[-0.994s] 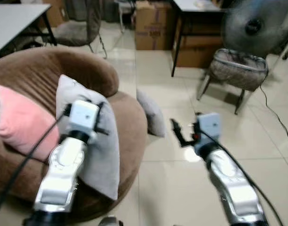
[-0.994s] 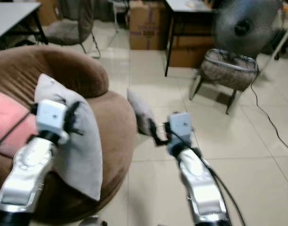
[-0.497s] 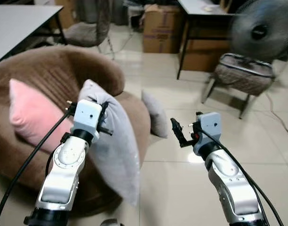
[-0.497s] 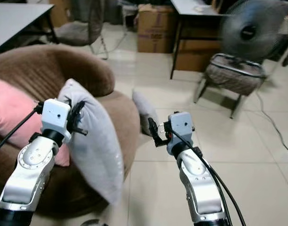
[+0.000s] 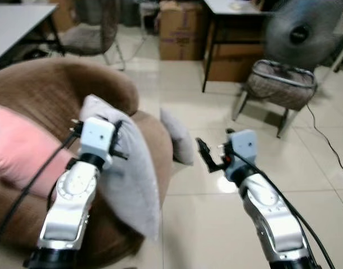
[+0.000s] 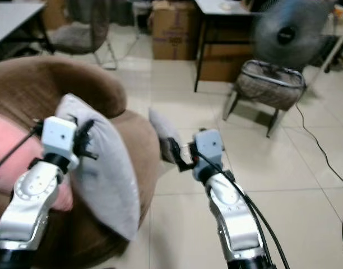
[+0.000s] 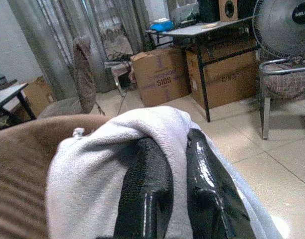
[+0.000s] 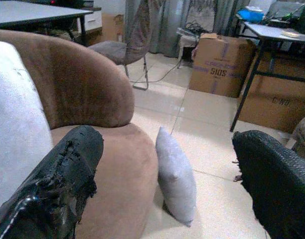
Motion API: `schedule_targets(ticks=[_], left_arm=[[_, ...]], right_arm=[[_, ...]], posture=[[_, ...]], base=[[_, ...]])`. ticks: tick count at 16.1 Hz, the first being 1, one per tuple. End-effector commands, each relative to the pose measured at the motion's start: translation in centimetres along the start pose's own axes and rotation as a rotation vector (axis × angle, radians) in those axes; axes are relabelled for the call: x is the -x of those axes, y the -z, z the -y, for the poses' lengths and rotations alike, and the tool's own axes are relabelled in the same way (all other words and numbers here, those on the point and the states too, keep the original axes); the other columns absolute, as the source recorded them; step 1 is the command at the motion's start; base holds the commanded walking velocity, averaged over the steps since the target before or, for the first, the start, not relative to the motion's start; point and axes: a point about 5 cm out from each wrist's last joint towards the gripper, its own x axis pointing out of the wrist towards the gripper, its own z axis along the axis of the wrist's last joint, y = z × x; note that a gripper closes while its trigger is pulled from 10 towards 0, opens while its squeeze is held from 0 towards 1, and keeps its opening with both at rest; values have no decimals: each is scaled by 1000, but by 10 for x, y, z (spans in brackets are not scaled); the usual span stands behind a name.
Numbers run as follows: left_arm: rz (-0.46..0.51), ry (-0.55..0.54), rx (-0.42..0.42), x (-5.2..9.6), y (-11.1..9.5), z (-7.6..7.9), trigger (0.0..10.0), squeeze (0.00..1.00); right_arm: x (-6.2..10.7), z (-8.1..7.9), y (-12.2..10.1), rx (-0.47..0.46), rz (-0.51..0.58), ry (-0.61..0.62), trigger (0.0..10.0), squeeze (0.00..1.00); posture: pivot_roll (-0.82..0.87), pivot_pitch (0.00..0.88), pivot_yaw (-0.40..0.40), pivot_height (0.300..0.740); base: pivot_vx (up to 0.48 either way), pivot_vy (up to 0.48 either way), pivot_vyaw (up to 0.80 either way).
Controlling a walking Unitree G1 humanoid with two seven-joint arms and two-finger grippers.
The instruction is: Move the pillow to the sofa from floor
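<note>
**Grey pillow held over sofa edge**

Grey pillow [image 5: 124, 168] hangs pinched in the left gripper [image 7: 167, 169] at the brown sofa's [image 5: 42, 89] 3 o'clock edge, shifted slightly back toward the seat (camera also moved). Right gripper [image 5: 208, 157] fingers spread, unchanged. Second grey pillow [image 8: 176, 175] leans on the floor against the sofa.

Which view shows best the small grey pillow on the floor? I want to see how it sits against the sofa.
The right wrist view: the floor pillow stands on edge, leaning against the brown sofa, framed between the open right gripper fingers. Both eye views show it smaller and blurred beyond that gripper. The left wrist view shows the held pillow instead.
</note>
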Motion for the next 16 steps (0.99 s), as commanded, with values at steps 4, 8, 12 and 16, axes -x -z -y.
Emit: schedule_targets(ticks=[4,8,12,16], left_arm=[[58,17,1,-4,-12,4,10000,0],[58,38,3,-5,-11,7,10000,0],[59,82,-11,-16,-9,9,10000,0],[65,156,-42,-35,-10,15,10000,0]], right_arm=[[1,8,4,22,-20,12,10000,0],[0,10,3,5,-12,26,10000,0],[-1,12,2,10,-11,20,10000,0],[-2,15,1,21,-13,-2,10000,0]], posture=[[51,0,-4,740],[48,0,0,740],[45,0,-1,740],[37,0,1,740]], base=[[381,0,800],[351,0,0],[0,0,0],[0,0,0]])
